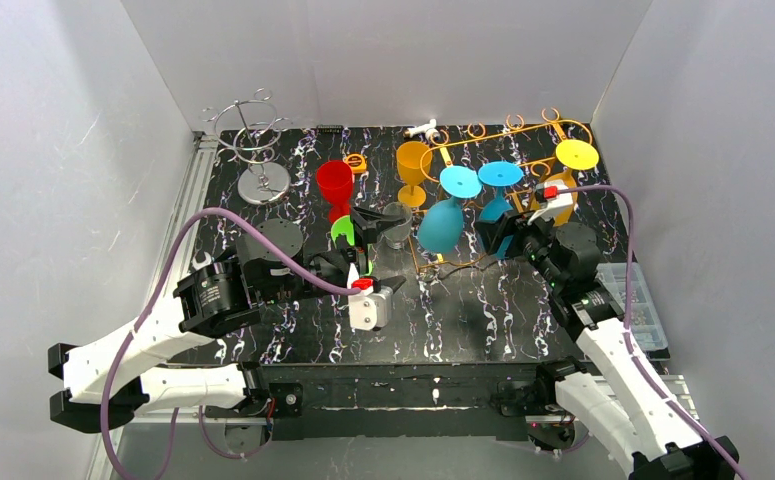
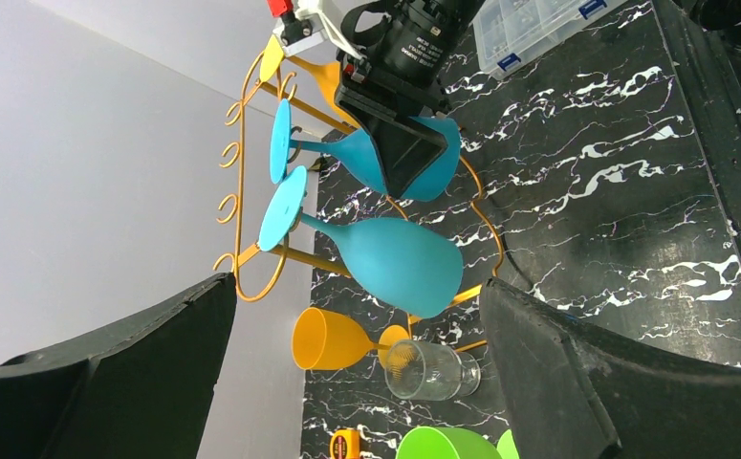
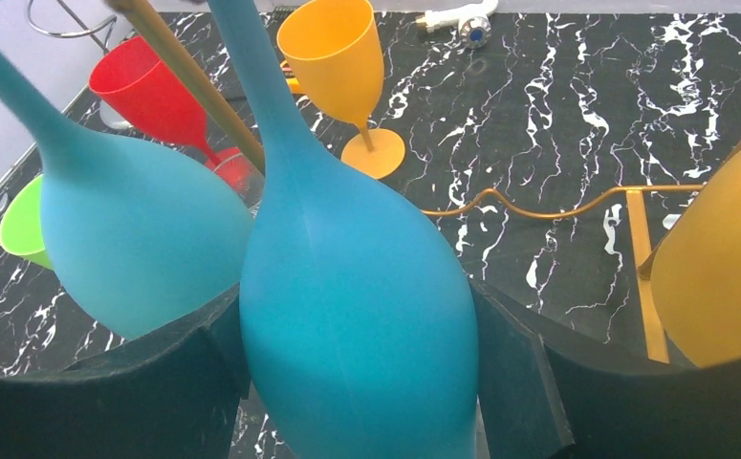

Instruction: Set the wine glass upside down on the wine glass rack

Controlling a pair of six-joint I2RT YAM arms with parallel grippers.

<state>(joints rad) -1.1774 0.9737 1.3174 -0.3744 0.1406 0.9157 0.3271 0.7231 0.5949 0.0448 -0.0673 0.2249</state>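
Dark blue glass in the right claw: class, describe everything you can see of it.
The dark blue glass looks like matte, opaque plastic: long bowl, thin stem, flat round foot. It hangs upside down on the gold rack, foot up. The right claw grips the bowl, one finger on each side. A paler blue glass hangs beside it.

The darker blue wine glass (image 3: 357, 316) looks smooth, matt plastic. The gold rack (image 3: 640, 249) is thin glossy metal wire; at eleven o'clock, a chrome stand (image 1: 263, 182) shines. The tabletop (image 1: 463, 310) is glossy black marble-pattern.
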